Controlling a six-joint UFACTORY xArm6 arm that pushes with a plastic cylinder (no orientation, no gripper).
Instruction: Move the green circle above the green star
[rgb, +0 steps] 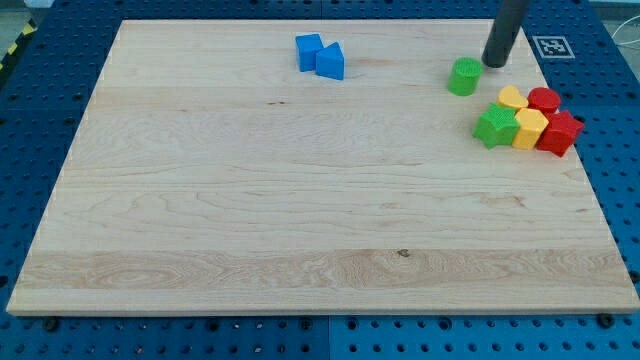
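The green circle (463, 76) sits near the view's top right on the wooden board. The green star (494, 127) lies below it and a little to the right, at the left end of a cluster of blocks. My tip (494, 63) is just right of and slightly above the green circle, close to it with a small gap. The rod rises out of the view's top.
Touching the green star's right are two yellow blocks (529, 127) (512, 98), with two red blocks (559, 133) (544, 99) beyond them. Two blue blocks (309, 51) (331, 62) touch each other at the top centre. The board's right edge (590, 150) is close to the cluster.
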